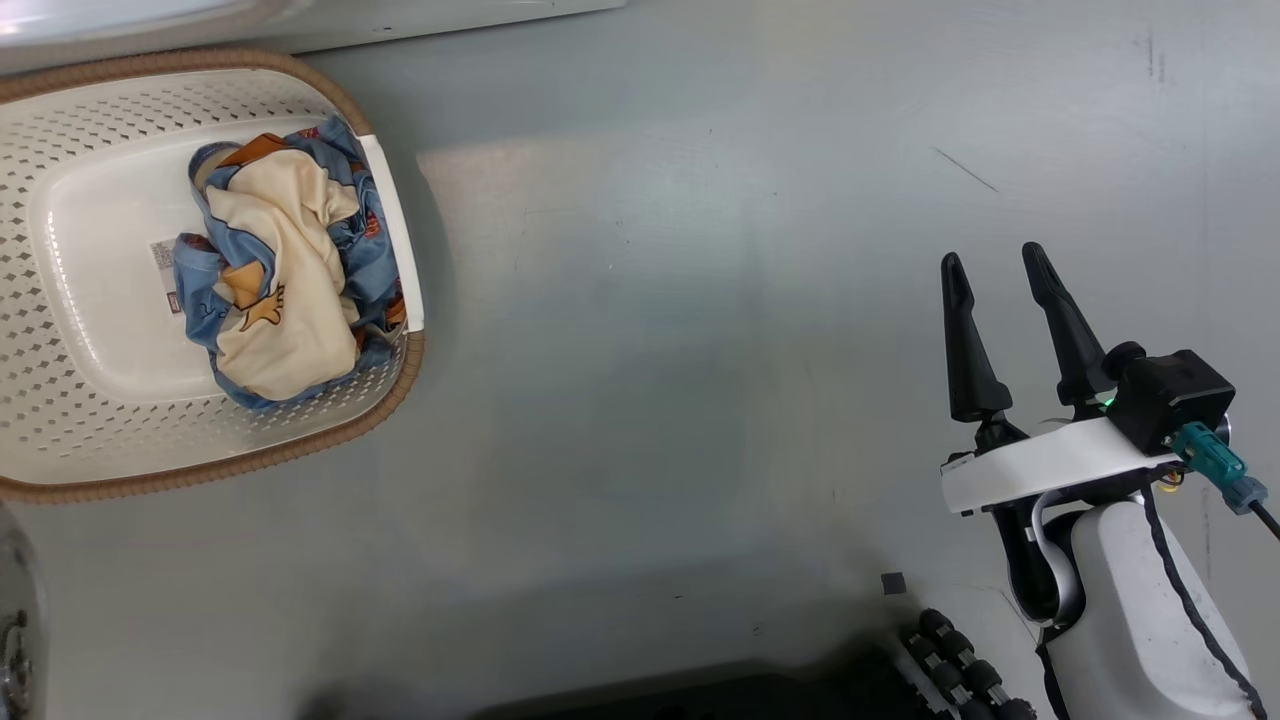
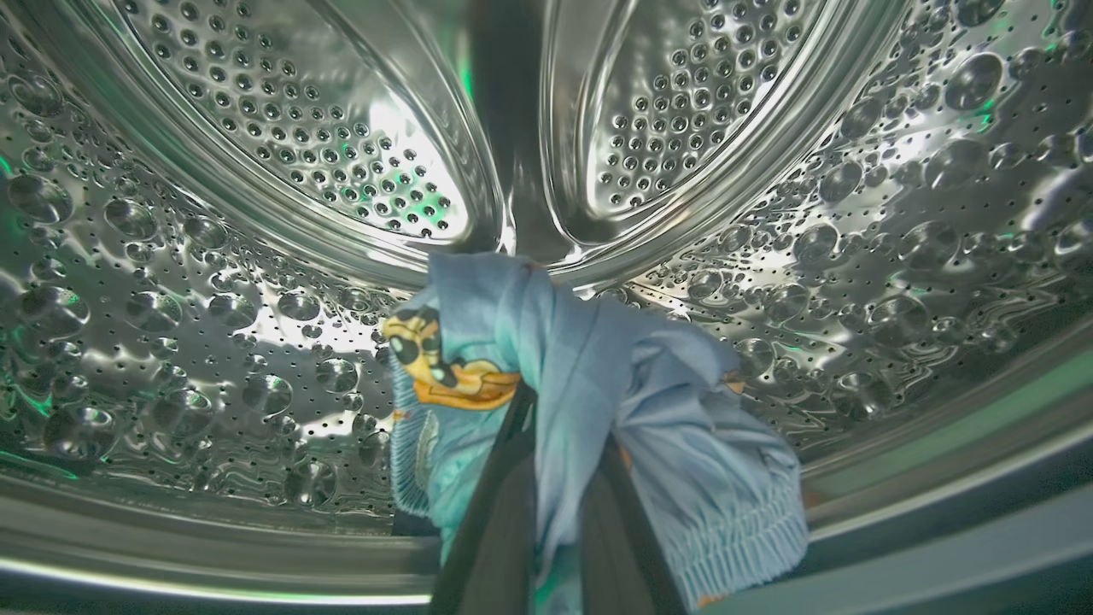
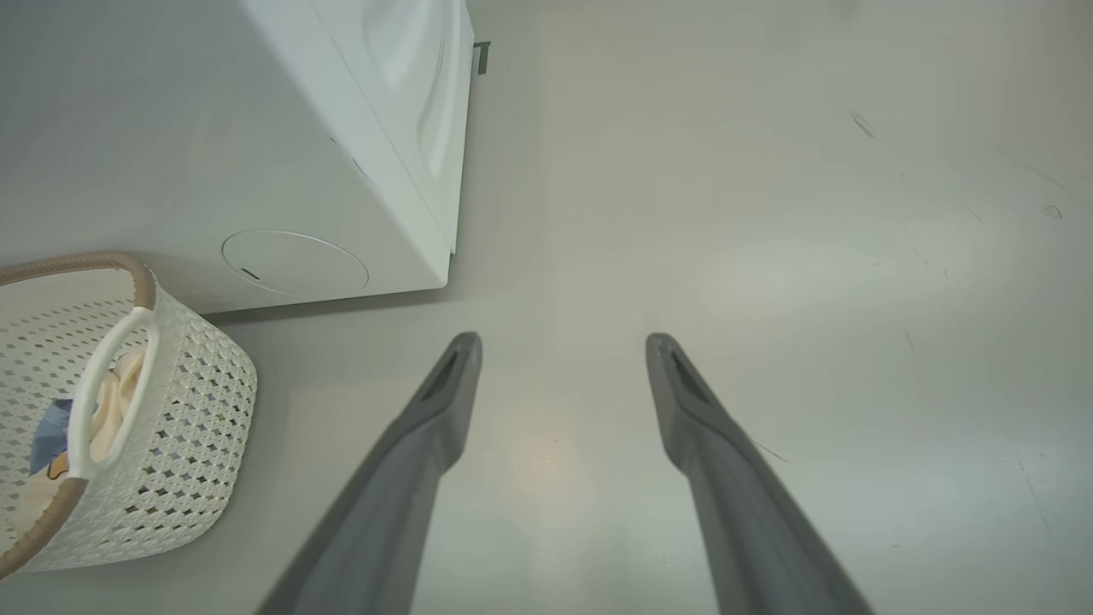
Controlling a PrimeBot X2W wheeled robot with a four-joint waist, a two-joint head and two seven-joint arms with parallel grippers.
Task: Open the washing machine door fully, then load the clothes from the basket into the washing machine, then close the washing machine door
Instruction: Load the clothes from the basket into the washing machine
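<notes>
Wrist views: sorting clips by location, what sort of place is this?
Probably a laundry area: a white washing machine, its steel drum, and a basket of clothes on the grey floor.

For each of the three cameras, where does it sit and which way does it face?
Head: on the head, facing down at floor and basket of clothes; open right gripper, forearm.
Left wrist: left arm, looking into steel drum; left gripper shut on blue garment.
Right wrist: right arm, facing floor and washing machine; its spread fingers.
Shared: head and right wrist both show the basket.
</notes>
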